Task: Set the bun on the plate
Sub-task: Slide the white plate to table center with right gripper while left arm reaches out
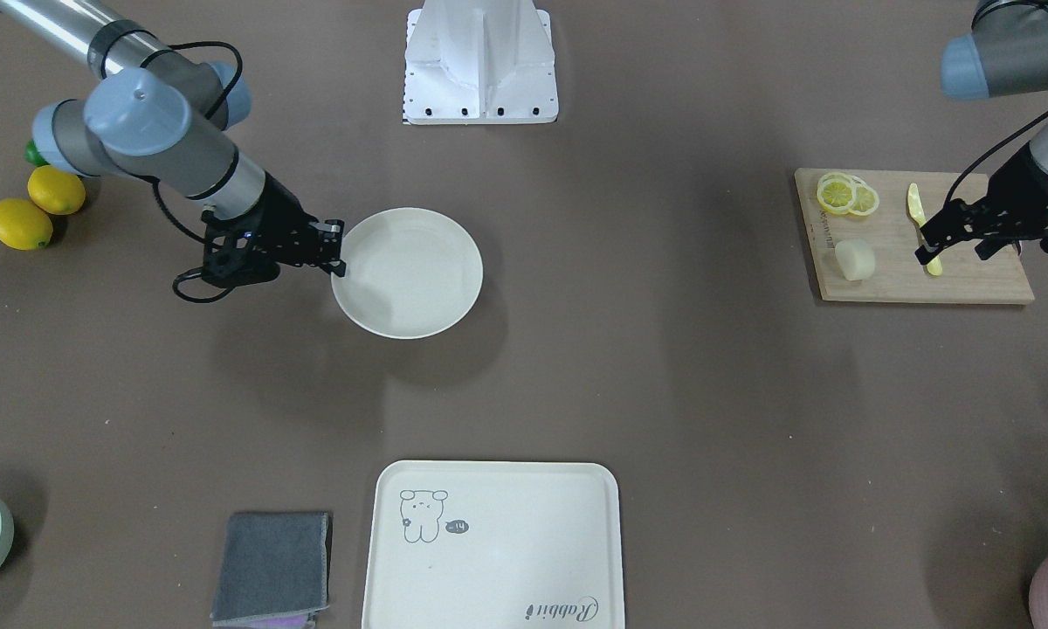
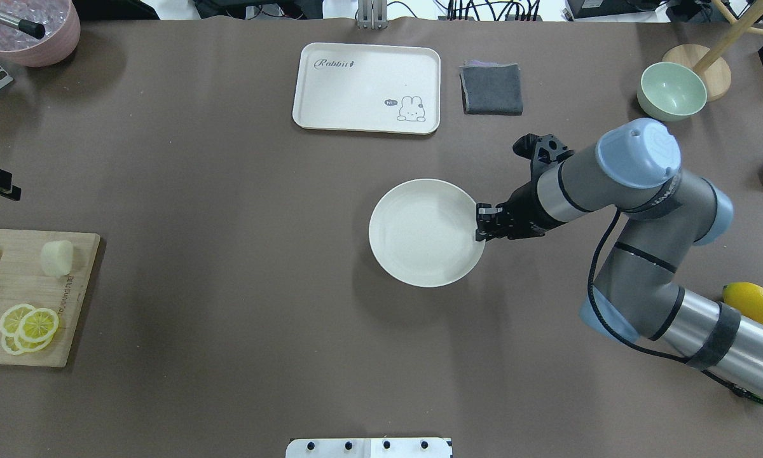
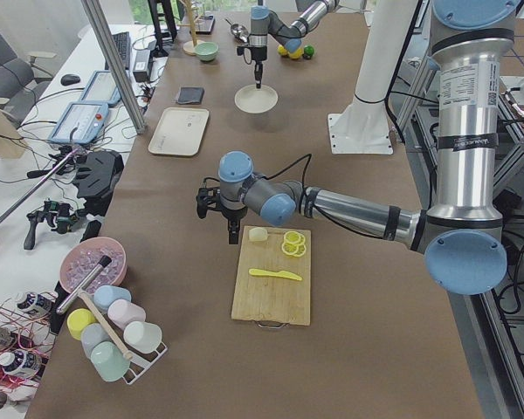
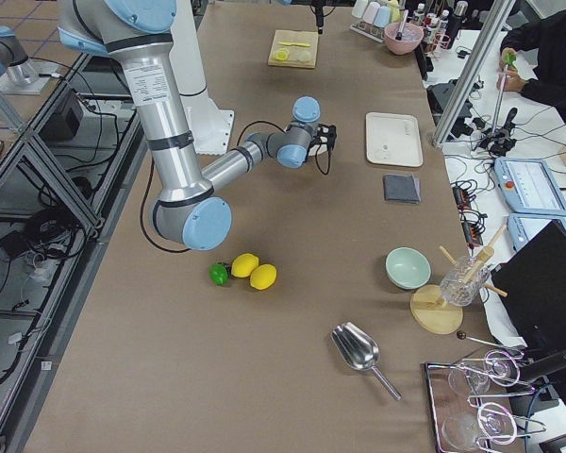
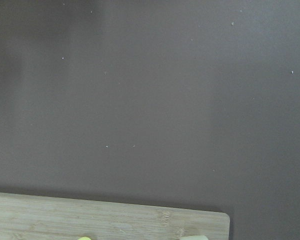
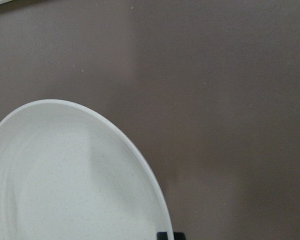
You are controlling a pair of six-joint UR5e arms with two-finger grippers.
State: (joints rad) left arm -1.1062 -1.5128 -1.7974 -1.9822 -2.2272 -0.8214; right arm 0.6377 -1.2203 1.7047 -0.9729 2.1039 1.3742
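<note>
The bun (image 1: 854,259), a pale cream lump, sits on the wooden cutting board (image 1: 969,284) near its corner; the overhead view shows the bun (image 2: 57,257) too. My left gripper (image 1: 956,247) hangs over the board's far edge beside the bun, its fingers apart and holding nothing. The left wrist view shows mostly bare table, with the board's edge (image 5: 110,220) at the bottom. The round cream plate (image 2: 419,235) is held up above mid-table. My right gripper (image 2: 480,224) points down at the plate's rim, and its fingertips (image 6: 162,235) pinch the rim of the plate (image 6: 65,180).
Lemon slices (image 1: 847,194) and a yellow knife (image 1: 919,218) share the board. The rabbit tray (image 1: 524,524) and a grey cloth (image 1: 271,563) lie along the operators' side. Two lemons (image 1: 19,224) are behind my right arm. A green bowl (image 2: 671,91) and a pink bowl (image 2: 35,35) stand at the corners.
</note>
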